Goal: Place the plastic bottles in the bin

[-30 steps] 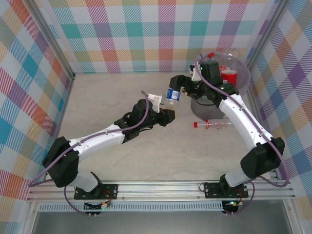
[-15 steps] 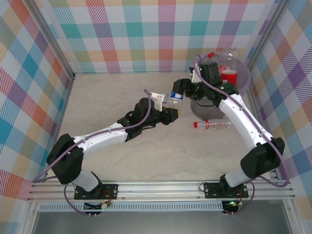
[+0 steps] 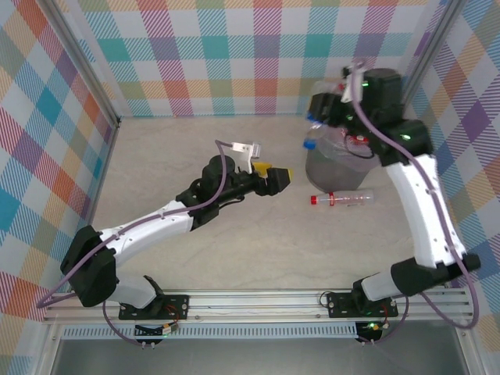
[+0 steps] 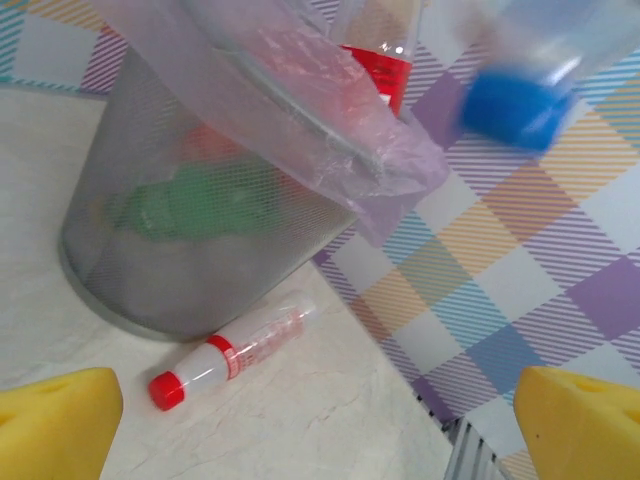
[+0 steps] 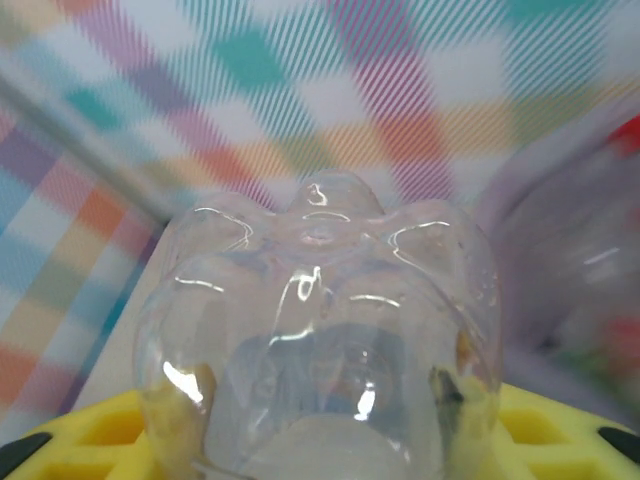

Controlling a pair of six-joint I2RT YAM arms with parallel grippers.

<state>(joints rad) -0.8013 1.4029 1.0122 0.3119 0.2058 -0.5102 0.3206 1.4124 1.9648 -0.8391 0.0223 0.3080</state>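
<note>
ok, right pincer (image 3: 323, 115) clamped on a blue-capped bottle (image 3: 312, 134) above the bin (image 3: 328, 169) rim; left pincer (image 3: 274, 177) fingers wide apart, empty.

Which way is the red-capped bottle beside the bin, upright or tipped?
Tipped: the red-capped bottle lies on its side on the table, outside the bin.

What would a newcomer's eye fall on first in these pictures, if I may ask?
First, the right pincer, high at the far right, gripping a clear blue-capped bottle cap-down by the rim of the grey bin with its lilac bag. Next, the left pincer in the middle, its yellow pads wide open and empty. One red-capped bottle lies on the table just in front of the bin.
</note>
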